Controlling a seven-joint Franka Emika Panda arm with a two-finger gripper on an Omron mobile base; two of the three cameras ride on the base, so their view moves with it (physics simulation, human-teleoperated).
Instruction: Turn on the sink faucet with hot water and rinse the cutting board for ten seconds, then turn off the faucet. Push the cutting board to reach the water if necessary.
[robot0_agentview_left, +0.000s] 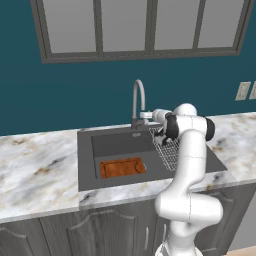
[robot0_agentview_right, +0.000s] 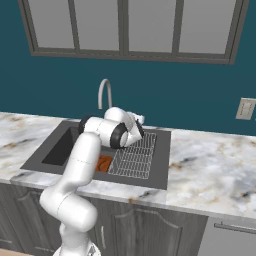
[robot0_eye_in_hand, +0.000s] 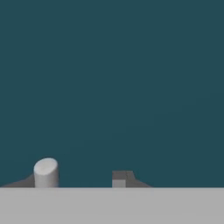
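cutting board (robot0_agentview_left: 122, 167) lies whole in left base view, arm-hidden from right; tool (robot0_agentview_left: 146, 115) grip unclear

The arm (robot0_agentview_left: 187, 165) is showing as a chain of smooth, glossy white rounded links, thick and tubular, swelling into a bulbous shoulder near its bottom. Dark, nearly black bands are ringing the joints, one wide collar sitting at the elbow (robot0_agentview_right: 118, 134) and another at the far side of the upper link. The wrist is tapering to a small white hand (robot0_agentview_left: 148, 115) with pale, blocky edges.
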